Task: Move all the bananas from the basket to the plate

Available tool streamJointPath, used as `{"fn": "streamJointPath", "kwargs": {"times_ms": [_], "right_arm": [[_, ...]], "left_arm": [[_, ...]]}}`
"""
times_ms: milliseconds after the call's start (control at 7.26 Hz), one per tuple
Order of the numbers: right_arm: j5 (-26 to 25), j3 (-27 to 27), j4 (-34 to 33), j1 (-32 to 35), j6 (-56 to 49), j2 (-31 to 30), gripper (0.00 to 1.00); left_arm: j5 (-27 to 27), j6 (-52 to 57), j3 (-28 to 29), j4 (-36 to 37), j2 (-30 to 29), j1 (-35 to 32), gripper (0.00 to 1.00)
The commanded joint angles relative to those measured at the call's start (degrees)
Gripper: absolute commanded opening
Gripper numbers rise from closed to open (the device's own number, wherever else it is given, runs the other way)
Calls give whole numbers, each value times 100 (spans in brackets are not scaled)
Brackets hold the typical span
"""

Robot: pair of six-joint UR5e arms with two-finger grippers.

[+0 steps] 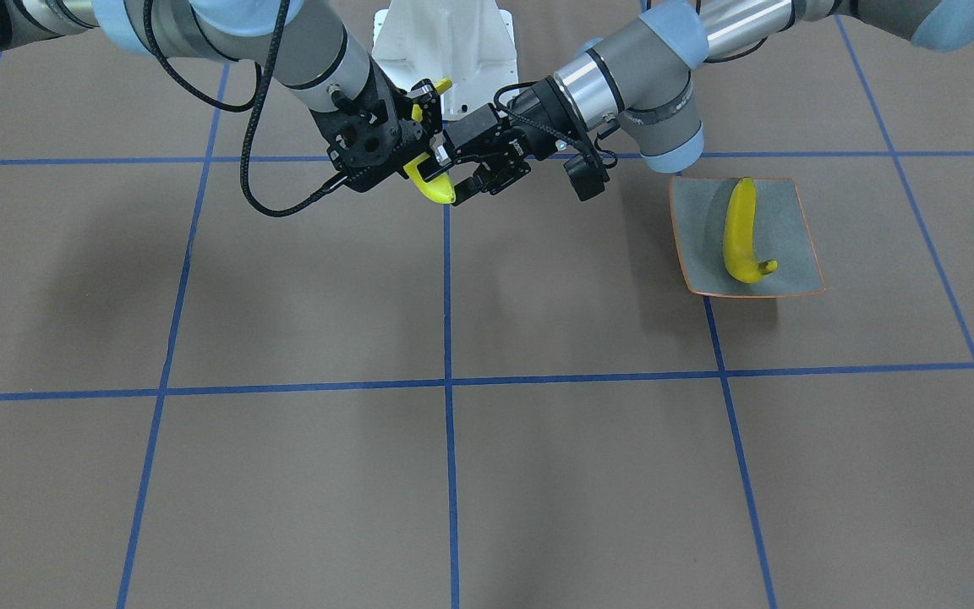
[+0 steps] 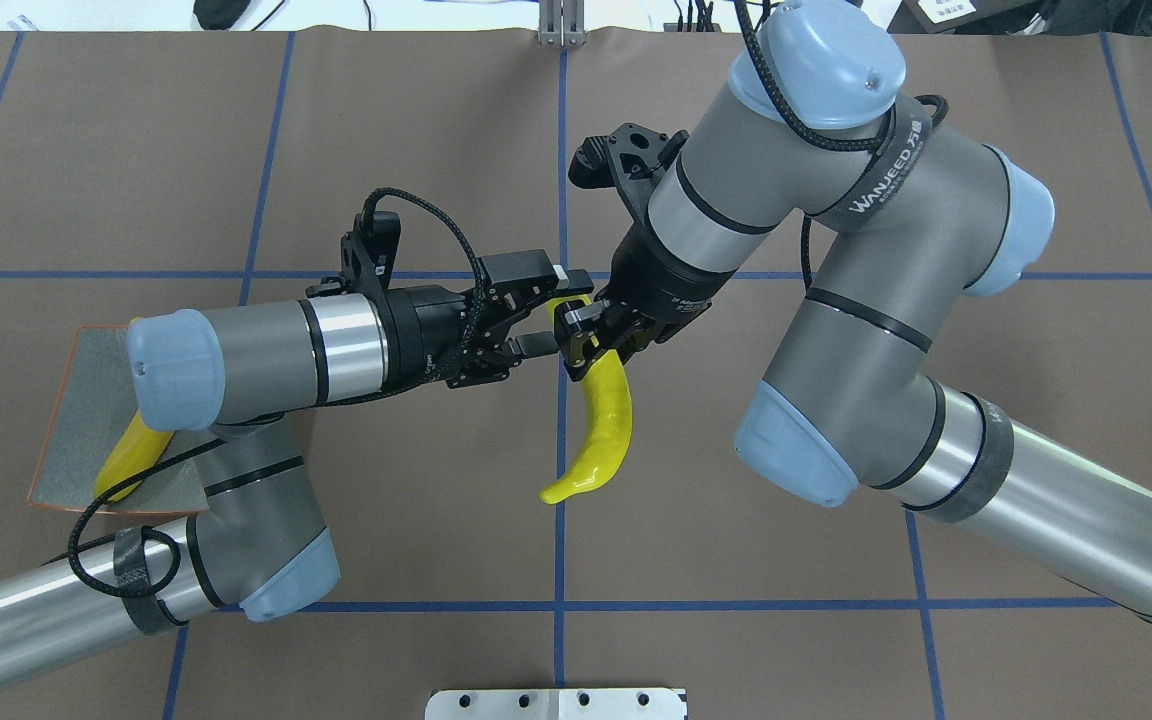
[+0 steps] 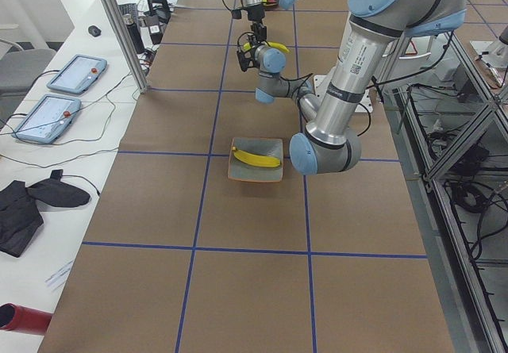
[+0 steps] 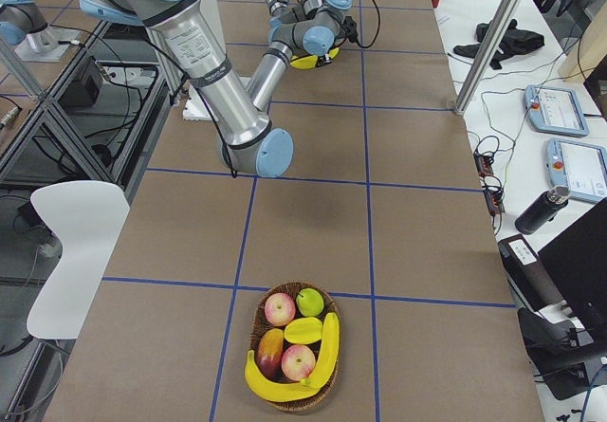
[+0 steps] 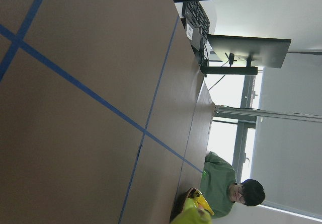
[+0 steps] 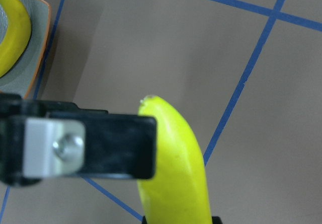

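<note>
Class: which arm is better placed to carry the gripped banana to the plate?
Probably the left: the open left gripper brackets the banana that the right gripper holds, and the plate sits on the robot's left.

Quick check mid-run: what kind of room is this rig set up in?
Most likely a robotics lab or test cell: the table is marked with a blue tape grid, two control tablets lie on a side bench, and metal frame posts stand beside it.

Blue tape lines (image 5: 100,99) cross the brown table (image 5: 75,158); a banana (image 5: 204,204) shows near a green-shirted person (image 5: 226,182).
</note>
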Motion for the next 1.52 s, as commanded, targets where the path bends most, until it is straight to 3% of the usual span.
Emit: {"fn": "streamJointPath", "kwargs": {"times_ms": [0,689,1102,1240,1378], "right_arm": [[5,0,-1,-9,0,0,0],[22,0,-10,0,-9,-18,0],[40,0,-10,0,0,-18,0],[40,0,-10,0,0,-18,0],[40,0,-10,0,0,-26,0]], "left_arm": [[30,3,-13,-4,-11,74,86],[30,12,-13,5,-55,83,64],[30,20,-13,5,-55,83,59],[30,12,-13,5,-55,83,53],[30,-41,-22,13,-55,83,30]]}}
